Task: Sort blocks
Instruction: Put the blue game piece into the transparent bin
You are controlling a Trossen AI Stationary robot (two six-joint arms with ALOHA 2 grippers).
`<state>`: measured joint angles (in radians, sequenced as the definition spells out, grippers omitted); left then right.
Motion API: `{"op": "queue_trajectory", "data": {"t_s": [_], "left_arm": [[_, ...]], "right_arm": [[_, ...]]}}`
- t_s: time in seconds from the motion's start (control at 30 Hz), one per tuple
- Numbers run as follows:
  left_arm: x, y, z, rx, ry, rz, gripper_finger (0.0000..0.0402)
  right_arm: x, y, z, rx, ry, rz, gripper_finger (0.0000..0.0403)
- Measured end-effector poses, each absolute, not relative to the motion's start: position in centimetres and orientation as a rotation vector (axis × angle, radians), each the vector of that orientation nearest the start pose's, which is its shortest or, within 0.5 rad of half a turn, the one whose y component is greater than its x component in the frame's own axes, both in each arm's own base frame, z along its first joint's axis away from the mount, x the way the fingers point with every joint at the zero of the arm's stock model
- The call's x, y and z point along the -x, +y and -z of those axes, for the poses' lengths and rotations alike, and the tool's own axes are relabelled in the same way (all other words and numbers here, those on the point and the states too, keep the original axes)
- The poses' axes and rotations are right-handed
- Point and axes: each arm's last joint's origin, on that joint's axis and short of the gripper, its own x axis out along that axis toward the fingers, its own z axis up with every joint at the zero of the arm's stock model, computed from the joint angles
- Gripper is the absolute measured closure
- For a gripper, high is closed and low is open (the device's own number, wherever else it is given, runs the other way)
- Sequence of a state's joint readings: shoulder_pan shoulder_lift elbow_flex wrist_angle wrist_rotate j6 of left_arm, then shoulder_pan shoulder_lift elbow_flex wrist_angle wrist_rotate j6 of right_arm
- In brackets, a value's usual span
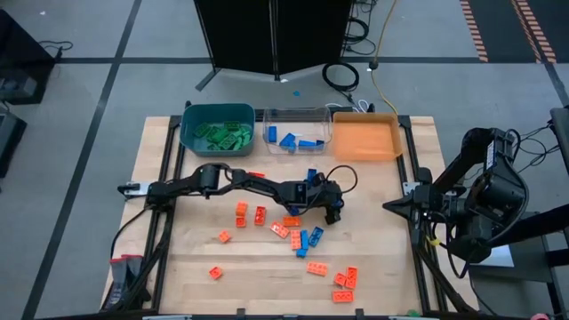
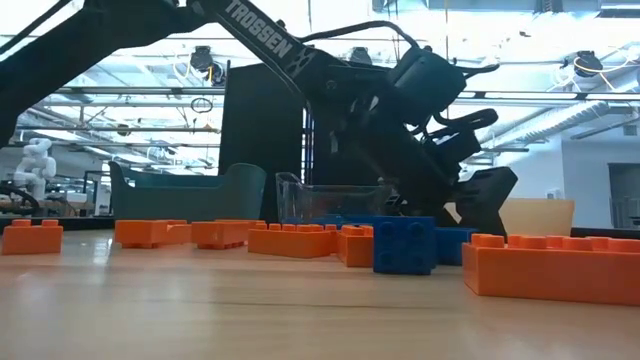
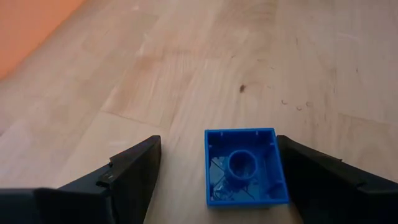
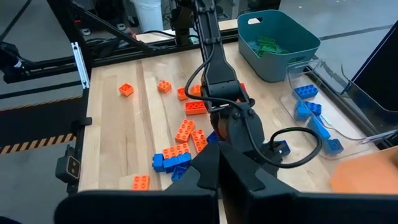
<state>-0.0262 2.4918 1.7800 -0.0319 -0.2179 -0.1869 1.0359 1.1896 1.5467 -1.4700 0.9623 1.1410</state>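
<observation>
Green small studded plastic blocks (image 1: 218, 134) lay in the teal plastic bin (image 1: 188, 118), but many orange and blue ones stayed on the wooden table (image 1: 178, 258), where the left pincer (image 3: 214, 177) stood spread around an upside-down blue block (image 3: 245, 167).

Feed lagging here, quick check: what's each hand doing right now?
Left hand: open, fingers on either side of an upturned blue block on the table, not gripping it yet.
Right hand: closed, empty, parked at the table's right edge.
</observation>
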Motion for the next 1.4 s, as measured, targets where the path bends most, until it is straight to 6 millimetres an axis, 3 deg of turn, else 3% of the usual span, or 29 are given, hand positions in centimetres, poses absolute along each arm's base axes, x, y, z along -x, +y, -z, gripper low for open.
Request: {"op": "queue_trajectory", "data": {"t_s": [0.1, 0.2, 0.47, 0.63, 0.77, 0.9, 1.07, 1.2, 1.3, 1.4], "left_arm": [[-52.5, -1.0, -8.2, 0.087, 0.719, -0.241, 0.0091], [-52.5, -1.2, -8.1, 0.1, 0.71, -0.236, 0.0122], [-52.5, -1.3, -8.1, 0.145, 0.721, -0.197, 0.0263], [-52.3, -1.3, -9.5, 0.173, 0.716, -0.19, 0.0263], [-51.8, -1.5, -13.2, 0.184, 0.706, -0.17, 0.0263], [-50.9, -1.2, -20.9, 0.127, 0.55, -0.192, 0.0263], [-48.4, 1.4, -28.5, -0.082, 0.42, -0.352, 0.0263], [-46.3, 6.4, -32.4, -0.125, 0.353, -0.505, 0.0263], [-45.1, 10.7, -31.8, -0.053, 0.423, -0.595, 0.0263], [-43.7, 14.2, -29.6, 0.057, 0.529, -0.639, 0.0263]], "right_arm": [[-10.6, 13.2, -41.5, -0.17, 0.523, 0.26, 0.0402], [-10.6, 13.2, -41.5, -0.167, 0.525, 0.261, 0.0402], [-10.6, 13.2, -41.5, -0.172, 0.523, 0.26, 0.0402], [-10.6, 13.2, -41.5, -0.173, 0.522, 0.26, 0.0402], [-10.6, 13.2, -41.5, -0.17, 0.523, 0.26, 0.0402], [-10.6, 13.2, -41.4, -0.158, 0.527, 0.262, 0.0402], [-10.5, 13.0, -41.4, -0.14, 0.53, 0.267, 0.0402], [-10.5, 13.0, -41.4, -0.13, 0.533, 0.271, 0.0402], [-10.5, 13.0, -41.4, -0.133, 0.532, 0.272, 0.0402], [-10.5, 13.0, -41.4, -0.144, 0.529, 0.272, 0.0402]]}}
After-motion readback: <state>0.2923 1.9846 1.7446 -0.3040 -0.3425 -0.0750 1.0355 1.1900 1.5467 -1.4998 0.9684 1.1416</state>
